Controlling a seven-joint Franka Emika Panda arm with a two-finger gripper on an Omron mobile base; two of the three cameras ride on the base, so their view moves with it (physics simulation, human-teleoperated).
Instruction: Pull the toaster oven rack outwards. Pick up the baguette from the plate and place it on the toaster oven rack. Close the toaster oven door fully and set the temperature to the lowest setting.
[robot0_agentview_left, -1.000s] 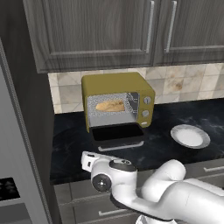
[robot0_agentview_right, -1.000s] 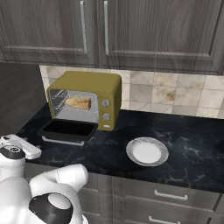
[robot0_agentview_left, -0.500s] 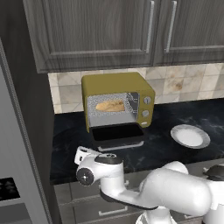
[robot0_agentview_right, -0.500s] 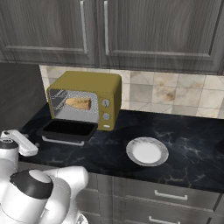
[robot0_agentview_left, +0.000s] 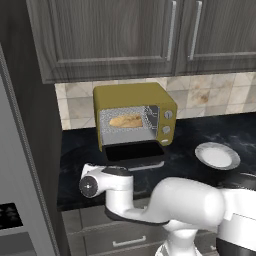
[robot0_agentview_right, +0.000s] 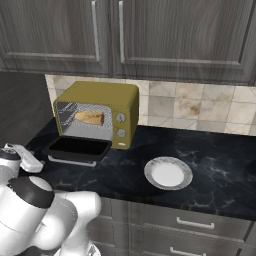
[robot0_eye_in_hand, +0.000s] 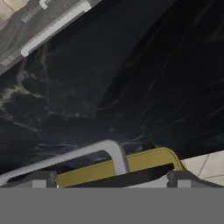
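Black marbled counter (robot0_agentview_right: 210, 150) runs under dark wood cabinets, with the mustard toaster oven (robot0_agentview_left: 134, 117) against the tiled wall, its toaster oven door (robot0_agentview_left: 134, 151) dropped flat and the baguette (robot0_agentview_left: 126, 120) lying inside on the toaster oven rack (robot0_agentview_left: 127, 126). Well to the right sits the plate (robot0_agentview_left: 217, 155) (white, nothing on it). Low at the counter's front edge, the gripper (robot0_eye_in_hand: 112, 177) points at the door's silver handle (robot0_eye_in_hand: 74, 156) just ahead of its fingertips (robot0_eye_in_hand: 41, 178), jaws spread wide and grasping nothing.
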